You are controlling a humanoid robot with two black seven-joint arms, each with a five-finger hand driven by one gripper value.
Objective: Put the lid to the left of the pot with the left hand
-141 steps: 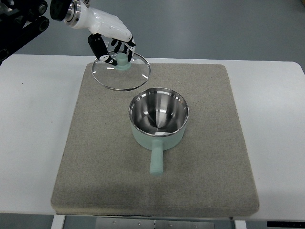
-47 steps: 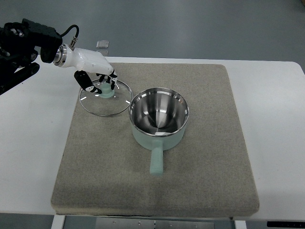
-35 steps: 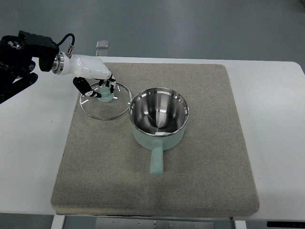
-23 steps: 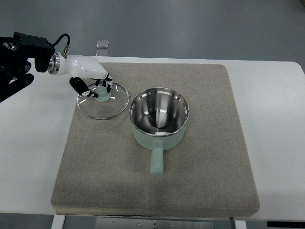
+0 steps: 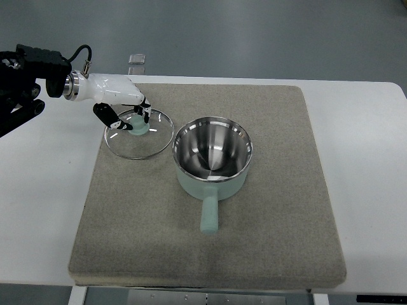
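Watching left hand fingers stay closed on knob; lid has come down onto mat, far-left of pot, hardly moving now. I judge release next.

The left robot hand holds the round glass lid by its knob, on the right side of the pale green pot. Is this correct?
No. In the top view the round glass lid, held by the left robot hand, is on the left side of the pale green pot, not the right.
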